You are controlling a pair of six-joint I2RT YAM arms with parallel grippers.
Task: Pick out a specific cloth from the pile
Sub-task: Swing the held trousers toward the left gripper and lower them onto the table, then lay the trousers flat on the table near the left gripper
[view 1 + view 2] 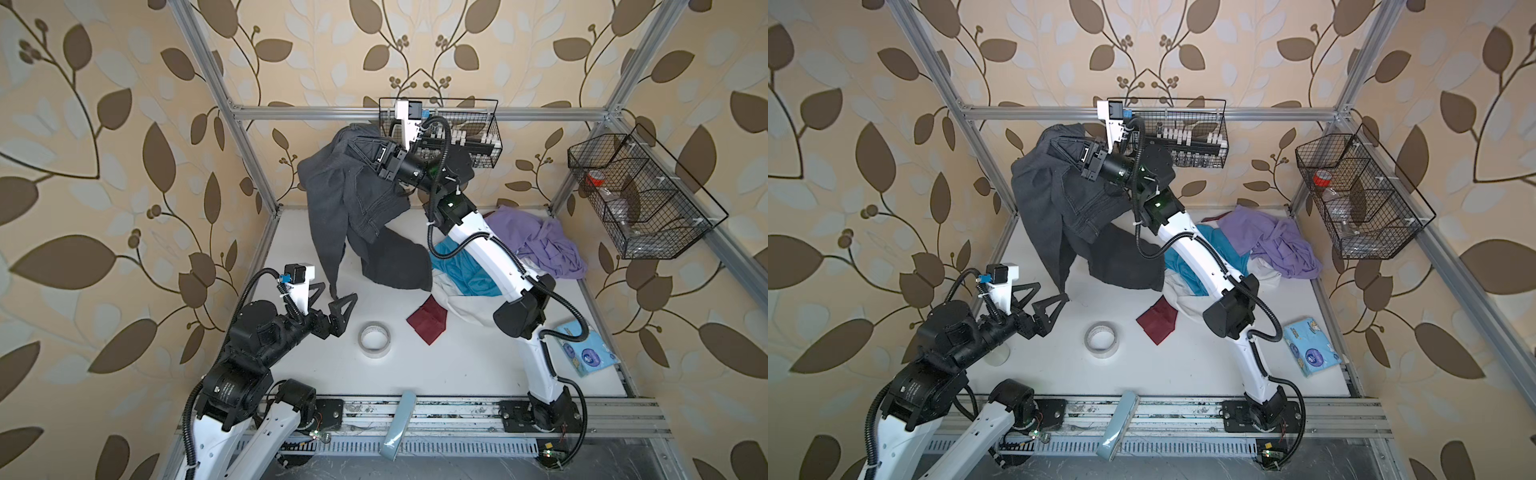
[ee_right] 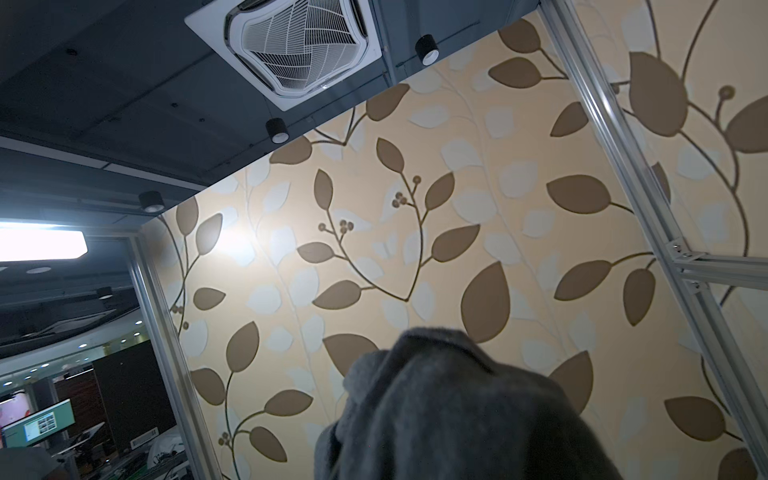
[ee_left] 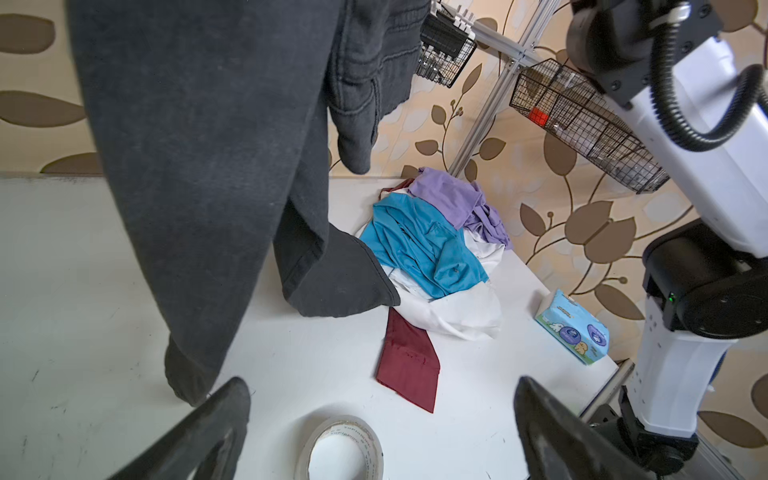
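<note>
Nearest, the left gripper (image 1: 338, 293) hovers low over the counter (image 1: 415, 374), its fingers (image 3: 224, 415) spread wide and empty, the tape roll (image 1: 375, 338) just beside it. One trouser-like leg of the charcoal cloth (image 1: 345, 199) hangs down with its hem right at those fingers. If the arm shifts, the hem could catch on a fingertip and tug against the lift.

Further back, the cloth's other fold lies on the counter, touching the edge of the turquoise-and-white garment (image 1: 457, 274) of the pile (image 1: 540, 249). The maroon cloth (image 1: 428, 320) lies near. Pulling sideways from here may drag those along, so the pick would not be clean.

Farthest, the right gripper (image 1: 349, 145) is raised high, its fingers clamped on a bunch of the cloth, which drapes over them. The fabric looks heavy and thick, and much of it hangs free, so it could slide out of the pinch. The wrist also sits close to the wire basket (image 1: 490, 124), where cable or cloth might snag.
</note>
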